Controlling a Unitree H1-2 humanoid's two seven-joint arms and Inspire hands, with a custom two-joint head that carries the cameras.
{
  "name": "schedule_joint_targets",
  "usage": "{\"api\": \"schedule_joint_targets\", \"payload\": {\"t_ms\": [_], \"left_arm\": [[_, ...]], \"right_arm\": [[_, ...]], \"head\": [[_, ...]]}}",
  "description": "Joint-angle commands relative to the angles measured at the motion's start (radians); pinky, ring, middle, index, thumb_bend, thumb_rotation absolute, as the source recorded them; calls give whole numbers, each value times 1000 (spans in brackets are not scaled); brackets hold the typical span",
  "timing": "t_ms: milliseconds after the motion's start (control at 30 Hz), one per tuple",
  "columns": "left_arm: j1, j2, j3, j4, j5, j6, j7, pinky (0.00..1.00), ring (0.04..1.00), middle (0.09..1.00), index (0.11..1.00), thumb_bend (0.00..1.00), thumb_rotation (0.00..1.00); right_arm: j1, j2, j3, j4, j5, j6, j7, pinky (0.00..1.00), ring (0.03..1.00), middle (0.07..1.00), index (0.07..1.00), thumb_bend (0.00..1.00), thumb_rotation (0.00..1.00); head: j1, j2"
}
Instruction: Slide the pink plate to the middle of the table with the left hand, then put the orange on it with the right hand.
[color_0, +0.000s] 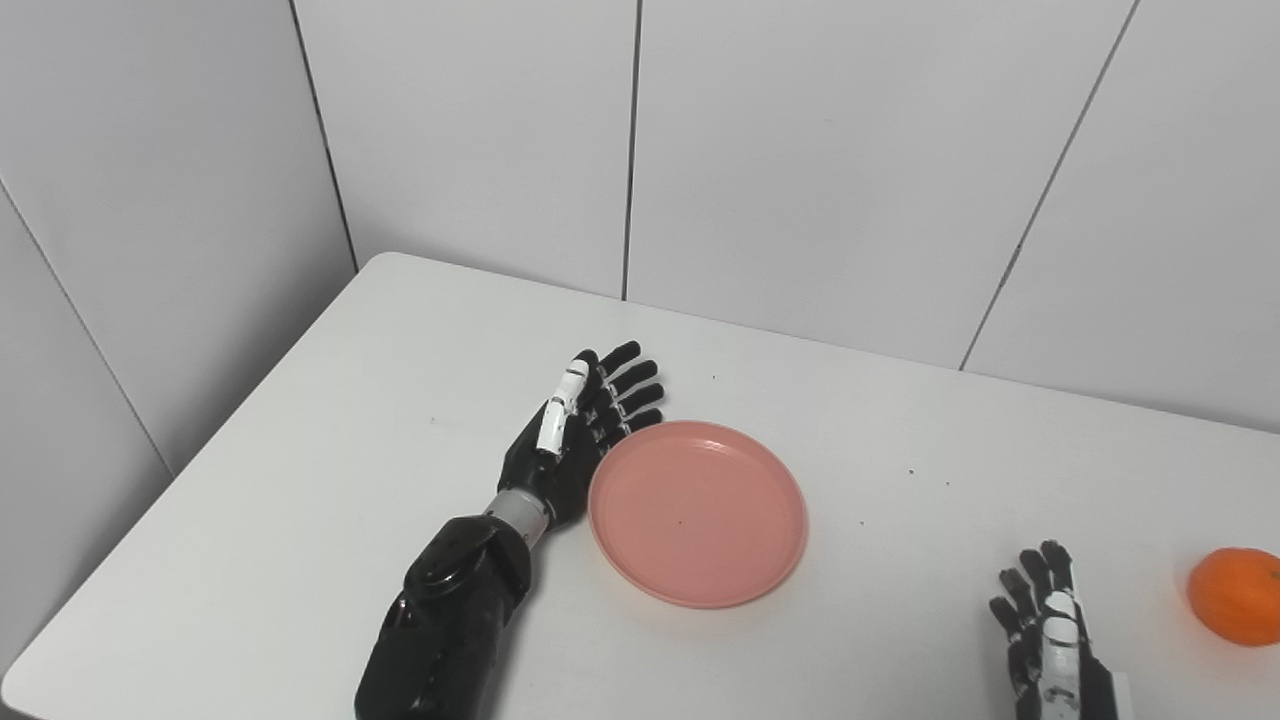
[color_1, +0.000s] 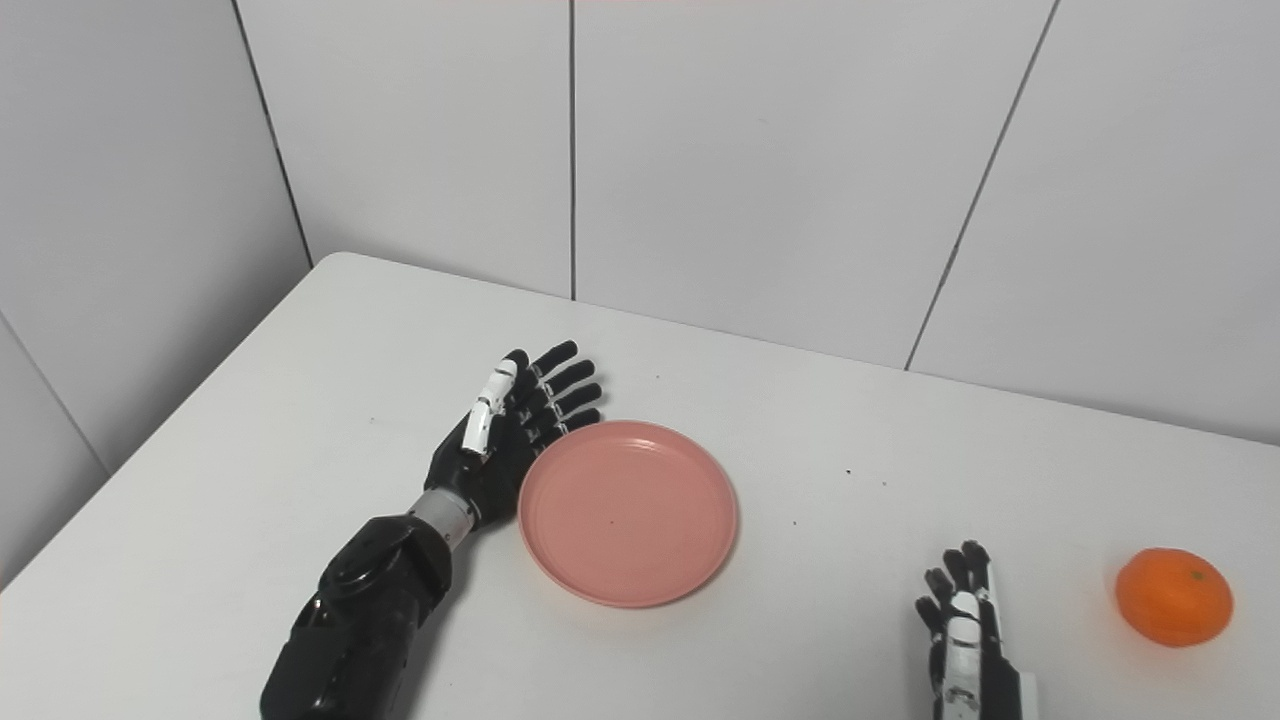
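Bottom right: right hand (color_1: 965, 640) low at the frame edge, fingers spread, holding nothing. Orange (color_1: 1173, 596), round and glossy, near it at lower right. Centre: pink plate (color_0: 697, 512), shallow, smooth, bare table (color_0: 330, 440) all round. Left hand (color_0: 578, 432) flat, fingers apart, against the plate's left rim.

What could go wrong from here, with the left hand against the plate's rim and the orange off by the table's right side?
1. The left hand meets the plate only at its left rim, fingers flat and open; a push there may spin the plate or slip past it.
2. The orange is round and lies right of the open right hand; a nudge during the reach could roll it further right.
3. The plate is shallow, so a dropped orange may roll out.
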Motion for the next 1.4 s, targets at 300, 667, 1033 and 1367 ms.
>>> {"api": "schedule_joint_targets", "payload": {"t_ms": [300,667,1033,1367], "left_arm": [[46,-60,-40,-70,33,80,30,846,859,874,865,357,1000],[111,-107,-133,-160,73,110,19,869,877,891,885,361,1000],[178,-123,-170,-211,69,119,16,879,877,887,881,358,1000],[180,-117,-139,-206,75,102,26,903,896,906,902,362,1000]], "right_arm": [[-28,31,20,-41,-36,17,-12,956,937,957,963,256,1000],[-39,53,22,-56,-73,44,-21,936,930,946,949,276,1000],[-56,66,7,-52,-77,48,-36,925,930,943,948,285,1000],[-86,43,-27,-68,-108,52,-59,915,895,908,911,304,1000]], "head": [[-64,39],[-118,64],[-168,71],[-220,76]]}}
